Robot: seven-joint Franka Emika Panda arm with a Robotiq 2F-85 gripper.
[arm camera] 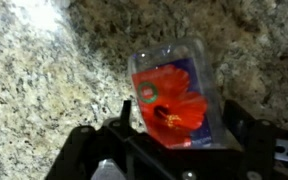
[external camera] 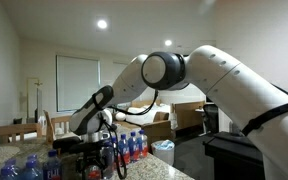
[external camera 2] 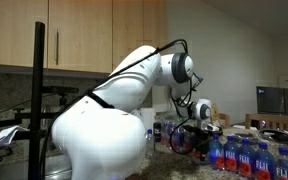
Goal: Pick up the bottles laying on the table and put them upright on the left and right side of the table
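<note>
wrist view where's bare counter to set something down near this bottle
Bare table lies left of and beyond the bottle flanked by the gripper. In an exterior view, standing bottles crowd the table.

Here is the readable print: in an exterior view, the row of small clear plastic bottles with blue caps and blue label bands (external camera 2: 246,158) carries "FIJI" in white capitals, repeated from bottle to bottle. Over in the wrist view, the clear plastic bottle with a red flower label (arm camera: 172,100) sits above the light speckled stone-look table (arm camera: 44,70), and there's a small round greenish mark on that label, but it's too blurred to read and no letters come through. The cluster of blue-and-red-banded clear bottles (external camera: 132,147) in an exterior view shows label print, far too small to make out. Nothing else offers legible words, numbers or signs.
</note>
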